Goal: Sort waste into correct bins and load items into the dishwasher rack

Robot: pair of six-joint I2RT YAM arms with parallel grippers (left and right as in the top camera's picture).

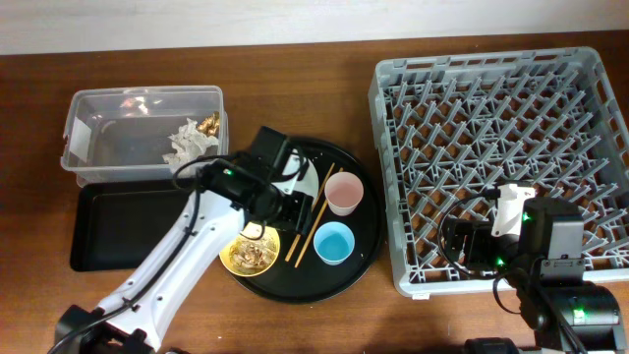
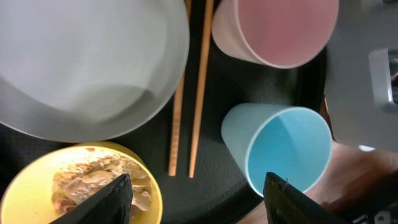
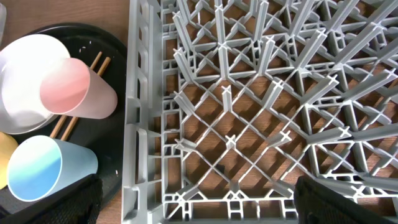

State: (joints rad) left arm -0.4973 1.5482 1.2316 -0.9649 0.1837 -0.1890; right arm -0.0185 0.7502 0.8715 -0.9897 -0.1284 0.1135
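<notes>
The left end effector (image 2: pixel 199 202) hung partly open over the round tray (image 1: pixel 366 241), one finger above the bowl (image 2: pixel 37 186) of scraps (image 2: pixel 87 177), the other beside the blue cup (image 2: pixel 280 146). Chopsticks (image 2: pixel 186 93) lay between the plate (image 2: pixel 81 62) and the pink cup (image 2: pixel 280 28). From overhead the arm hid most of the plate. The right end effector (image 3: pixel 199 205), wide open, hovered over the rack (image 3: pixel 249 93) near its corner closest to the tray.

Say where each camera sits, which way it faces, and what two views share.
Overhead: above, facing straight down; left arm, right arm, dishwasher rack show.
Left wrist: faces down over yellow bowl, chopsticks; left gripper partly open.
Right wrist: faces down at rack's left edge; right gripper open.
Both wrist views share pink cup, light blue cup.
</notes>
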